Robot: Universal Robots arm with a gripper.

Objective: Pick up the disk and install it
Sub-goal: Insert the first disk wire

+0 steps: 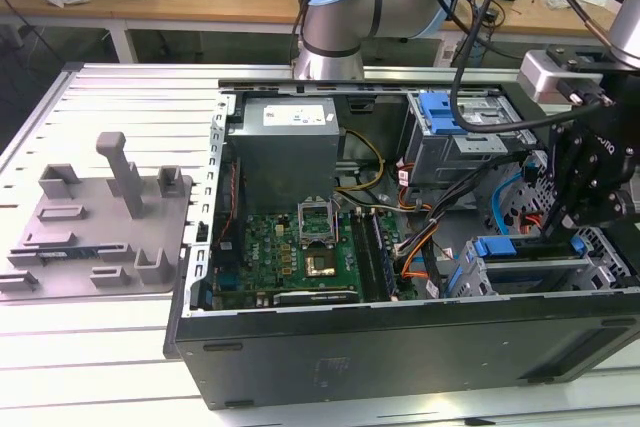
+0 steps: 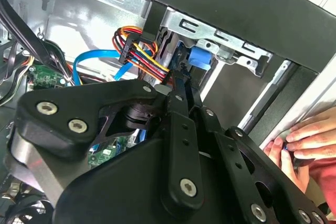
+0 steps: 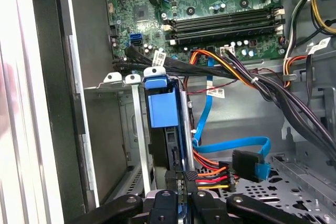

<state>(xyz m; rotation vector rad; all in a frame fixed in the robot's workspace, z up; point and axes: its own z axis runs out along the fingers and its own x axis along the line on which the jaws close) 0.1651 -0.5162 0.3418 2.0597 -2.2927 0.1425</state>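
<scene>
Disk (image 3: 163, 109), blue-framed, standing on edge in the metal drive cage (image 3: 134, 129) of the open computer case (image 1: 400, 347), fingers (image 3: 178, 192) pinching its near edge; install step, seemingly calling for a straight push home.

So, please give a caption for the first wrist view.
Gripper at the disk seated in its bay.

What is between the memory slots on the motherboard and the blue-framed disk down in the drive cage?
In the first wrist view, a bundle of black and orange cables crosses between the memory slots and the disk.
</scene>
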